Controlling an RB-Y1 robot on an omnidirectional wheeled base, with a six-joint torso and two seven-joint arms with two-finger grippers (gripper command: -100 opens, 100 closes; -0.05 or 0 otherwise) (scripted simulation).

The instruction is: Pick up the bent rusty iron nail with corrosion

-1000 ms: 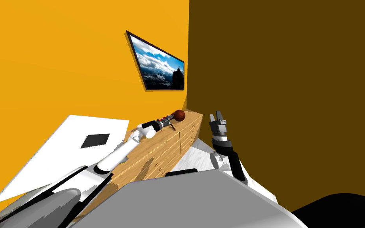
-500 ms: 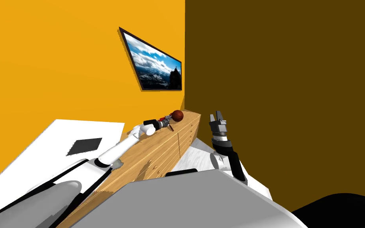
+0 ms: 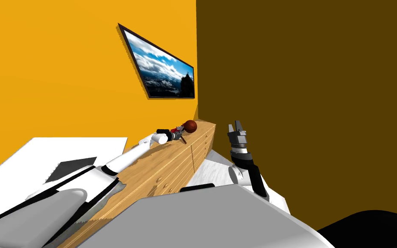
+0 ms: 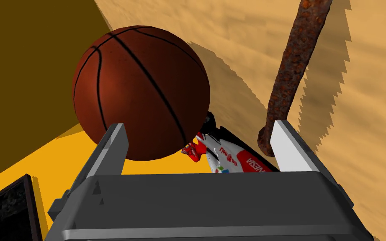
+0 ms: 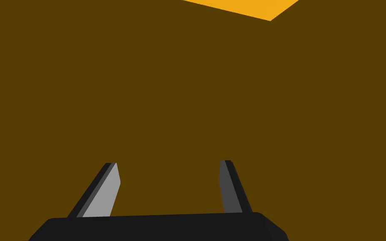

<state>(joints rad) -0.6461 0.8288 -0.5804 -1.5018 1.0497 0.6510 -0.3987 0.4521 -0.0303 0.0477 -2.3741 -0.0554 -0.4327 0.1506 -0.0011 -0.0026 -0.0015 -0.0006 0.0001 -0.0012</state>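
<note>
Here the left jaws are held apart beside the basketball point(image 4: 140, 90), the nail point(image 4: 290, 71) ending just beside one; the right jaws are parted.

Carrier: a small glossy white and red object with black trim point(image 4: 230, 158), lying just ahead of the left gripper point(image 4: 200, 124), close to its dark body.
Larger lettering: white capitals on a red panel of that object, slanted; they read roughly "VESA", the first letter unsure.
Smaller lettering: two short black words on the white part beside it, perhaps "Lou Bon"; too warped to be sure.
Emblem: tiny green, blue and red squares next to the lettering, with no letters legible.
</note>
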